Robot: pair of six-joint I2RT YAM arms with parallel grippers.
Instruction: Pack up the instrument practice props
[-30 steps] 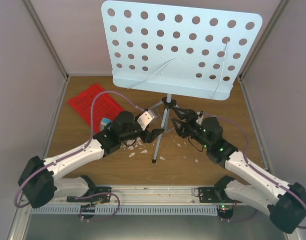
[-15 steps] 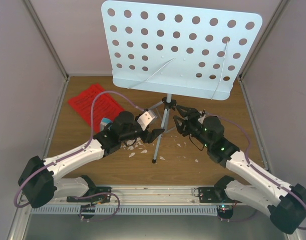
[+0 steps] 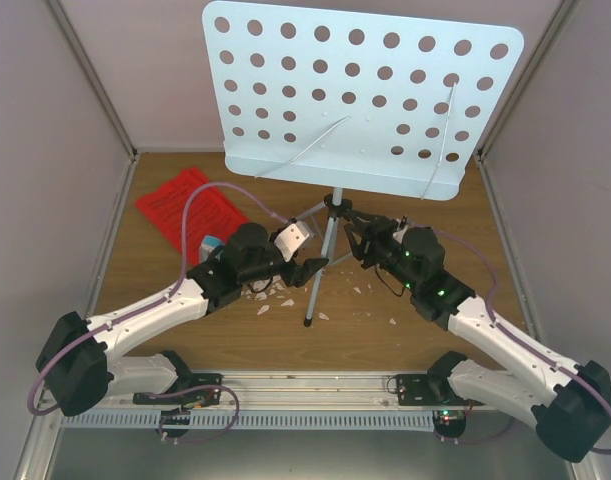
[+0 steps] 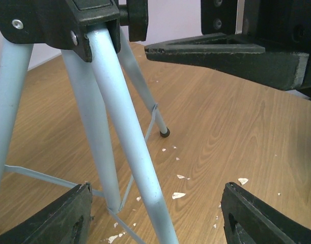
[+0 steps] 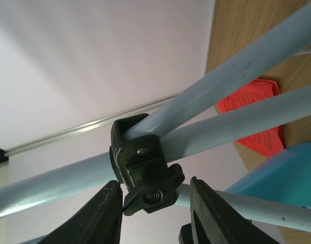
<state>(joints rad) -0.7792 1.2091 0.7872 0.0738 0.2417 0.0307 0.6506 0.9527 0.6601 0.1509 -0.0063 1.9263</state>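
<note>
Right end effector point(image 5: 154, 183) astride music stand hub point(image 5: 141, 158)

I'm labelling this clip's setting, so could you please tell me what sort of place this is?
Probably a robotics test cell: a wooden table boxed in by plain pale walls, with the left arm and right arm bolted to a metal rail at its near edge.

The music stand point(image 4: 135, 152) has smooth, faintly glossy painted metal tubes and a matt black plastic hub point(image 5: 145, 170). The table point(image 4: 236, 127) is matt wood-grain; the red pages point(image 3: 165, 205) are paper.
</note>
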